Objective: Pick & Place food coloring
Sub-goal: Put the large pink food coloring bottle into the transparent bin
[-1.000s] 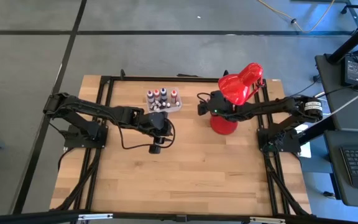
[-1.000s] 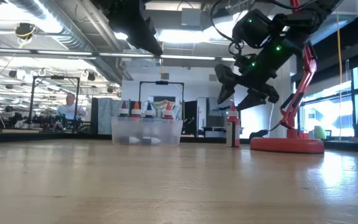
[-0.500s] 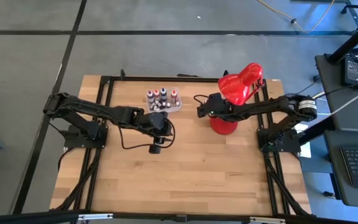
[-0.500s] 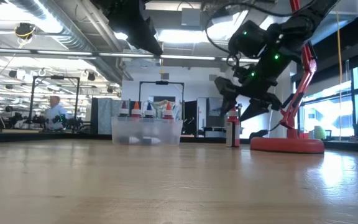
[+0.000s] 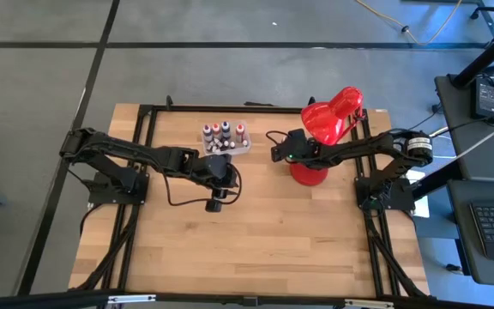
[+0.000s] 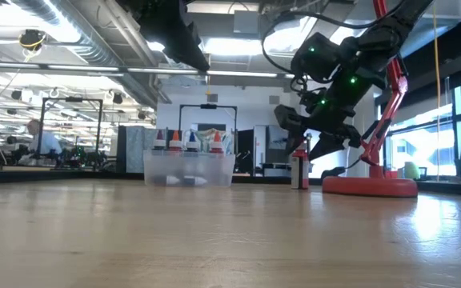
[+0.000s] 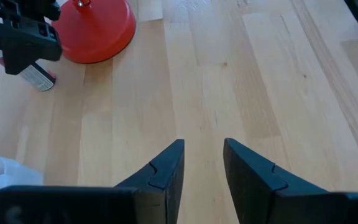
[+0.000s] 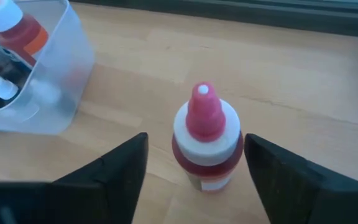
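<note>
A small food coloring bottle (image 8: 206,140), dark red with a white collar and pink dropper tip, stands upright on its base on the wooden table; in the low view the bottle (image 6: 299,170) shows next to the lamp base. My right gripper (image 8: 195,142) is open and hangs over it, one finger on each side of the cap, not touching; in the low view the right gripper (image 6: 306,134) is just above the bottle. More bottles stand in the clear plastic box (image 5: 224,137). My left gripper (image 7: 202,146) is open and waits over bare table near the middle (image 5: 215,202).
The red desk lamp stands by the bottle, its round base (image 5: 309,174) on the table and its head (image 5: 333,116) above my right arm. The clear box (image 6: 189,168) sits toward the far edge. The near half of the table (image 5: 264,249) is bare wood.
My right gripper has come down toward the standing bottle and shifted slightly toward the table's left, staying open; its fingers now flank the cap. The bottle, the box and my left arm have kept still.
</note>
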Motion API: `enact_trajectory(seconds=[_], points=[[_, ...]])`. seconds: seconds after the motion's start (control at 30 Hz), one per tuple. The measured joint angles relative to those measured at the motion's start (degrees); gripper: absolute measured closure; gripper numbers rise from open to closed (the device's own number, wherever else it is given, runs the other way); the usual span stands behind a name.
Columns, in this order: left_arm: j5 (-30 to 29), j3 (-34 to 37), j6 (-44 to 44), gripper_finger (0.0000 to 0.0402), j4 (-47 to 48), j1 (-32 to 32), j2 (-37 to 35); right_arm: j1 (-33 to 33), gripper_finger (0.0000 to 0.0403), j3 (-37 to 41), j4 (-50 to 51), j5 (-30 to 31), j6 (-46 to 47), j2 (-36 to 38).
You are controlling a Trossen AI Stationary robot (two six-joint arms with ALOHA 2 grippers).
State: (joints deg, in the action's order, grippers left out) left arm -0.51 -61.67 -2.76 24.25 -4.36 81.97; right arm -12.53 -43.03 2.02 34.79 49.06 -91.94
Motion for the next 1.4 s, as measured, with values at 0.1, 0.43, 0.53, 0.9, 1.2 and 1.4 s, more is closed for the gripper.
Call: enact_trajectory(seconds=[0.1, 0.43, 0.53, 0.9, 1.2, 1.4], points=[[0.0, 0.0, -0.8, 0.0294, 0.0, 0.0, 0.0, 0.0, 0.0166, 0.0, 0.1, 0.0, -0.1, 0.0], [-0.1, 0.0, -1.0, 0.0293, 0.0, 0.0, 0.0, 0.0, 0.0251, 0.0, 0.3, 0.1, -1.4, 0.0], [-0.1, 0.0, -1.0, 0.0295, 0.0, 0.0, 0.0, 0.0, 0.0255, 0.0, 0.6, -0.1, -1.6, 0.1], [-0.1, 0.0, 1.3, 0.0292, 0.0, 0.0, 0.0, 4.9, 0.0255, 0.0, -2.5, -3.7, -6.4, 0.1], [0.1, 0.0, 10.0, 0.0291, 0.0, -2.8, 0.0, 16.8, 0.0255, -8.0, -3.7, -3.7, -13.7, 0.0], [2.6, 0.1, 16.2, 0.0293, -2.7, -10.5, -2.9, 24.4, 0.0255, -15.0, -3.8, -3.3, -19.0, 0.0]])
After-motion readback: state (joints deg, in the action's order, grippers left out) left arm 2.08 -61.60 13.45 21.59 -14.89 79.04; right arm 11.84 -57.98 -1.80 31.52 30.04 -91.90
